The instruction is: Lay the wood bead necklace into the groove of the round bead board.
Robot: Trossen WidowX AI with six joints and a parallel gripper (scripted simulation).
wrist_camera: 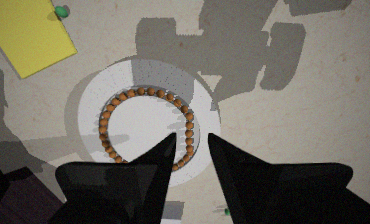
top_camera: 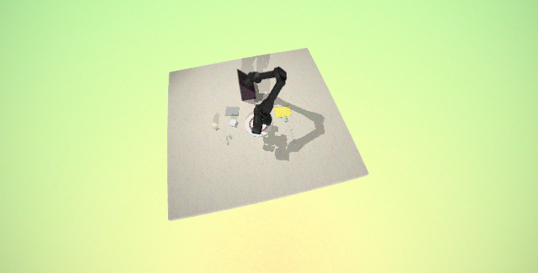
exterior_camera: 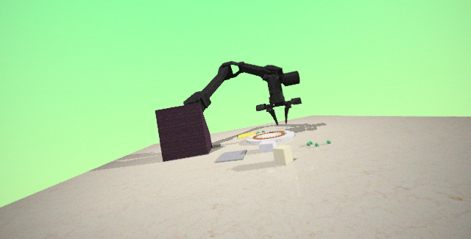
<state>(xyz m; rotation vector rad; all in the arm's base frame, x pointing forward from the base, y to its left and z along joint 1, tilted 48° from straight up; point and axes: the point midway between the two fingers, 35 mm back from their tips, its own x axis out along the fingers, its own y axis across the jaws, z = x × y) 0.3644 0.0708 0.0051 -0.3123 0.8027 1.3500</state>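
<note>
The wood bead necklace (wrist_camera: pixel 141 92) (exterior_camera: pixel 268 138) lies as a closed ring mostly in the groove of the round white bead board (wrist_camera: pixel 88 115) (exterior_camera: pixel 254 140) (top_camera: pixel 247 123). My gripper (wrist_camera: pixel 192 136) (exterior_camera: pixel 281 123) hangs a little above the board's edge, pointing straight down. Its fingers stand apart with nothing between them. In the wrist view the left fingertip hides a short stretch of the ring's near side.
A yellow sheet (wrist_camera: pixel 26 35) (exterior_camera: pixel 246 135) (top_camera: pixel 281 112) lies beside the board. Small green beads (exterior_camera: pixel 316 144) (wrist_camera: pixel 61 11) are scattered about. A dark purple box (exterior_camera: pixel 182 132) holds the arm's base. A grey tile (exterior_camera: pixel 231 156), a white cube (exterior_camera: pixel 266 146) and a cream block (exterior_camera: pixel 282 155) stand near the board.
</note>
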